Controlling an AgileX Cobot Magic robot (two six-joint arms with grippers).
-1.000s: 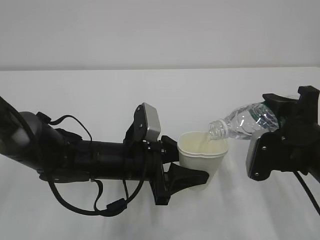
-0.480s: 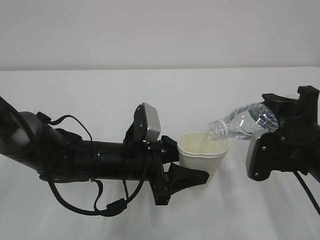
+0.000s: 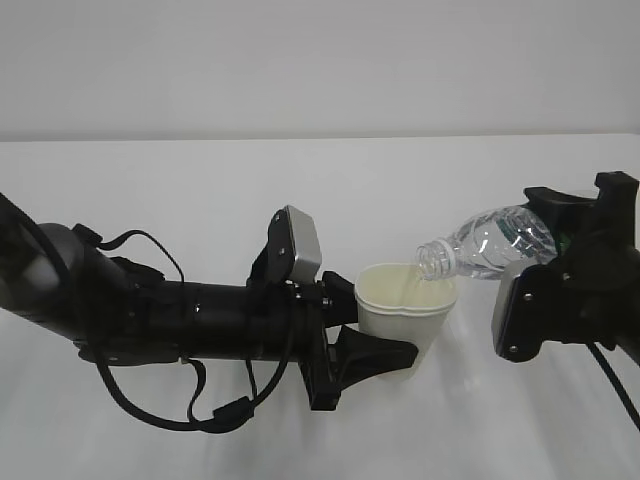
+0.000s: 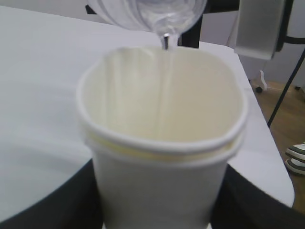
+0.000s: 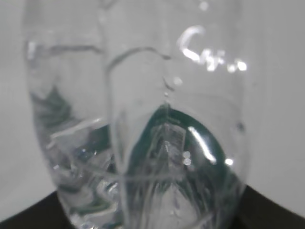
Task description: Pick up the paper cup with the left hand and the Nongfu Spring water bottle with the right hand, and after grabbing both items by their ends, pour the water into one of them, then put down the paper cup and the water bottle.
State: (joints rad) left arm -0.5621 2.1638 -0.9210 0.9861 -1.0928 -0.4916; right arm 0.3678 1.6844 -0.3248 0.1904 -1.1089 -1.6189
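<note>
My left gripper (image 3: 385, 345) is shut on the white paper cup (image 3: 405, 315), holding it upright near its base; the left wrist view shows the paper cup (image 4: 162, 157) with black fingers on both sides of it. My right gripper (image 3: 560, 265) is shut on the rear end of the Nongfu Spring water bottle (image 3: 490, 243), which lies tilted with its open neck over the cup's rim. A thin stream of water (image 4: 165, 43) falls from the neck into the cup. The bottle (image 5: 138, 143), clear with a green label, fills the right wrist view.
Both arms hover over a white table (image 3: 200, 180) against a pale wall. In the left wrist view the table's right edge (image 4: 271, 157) shows, with floor, cables and shoes beyond it.
</note>
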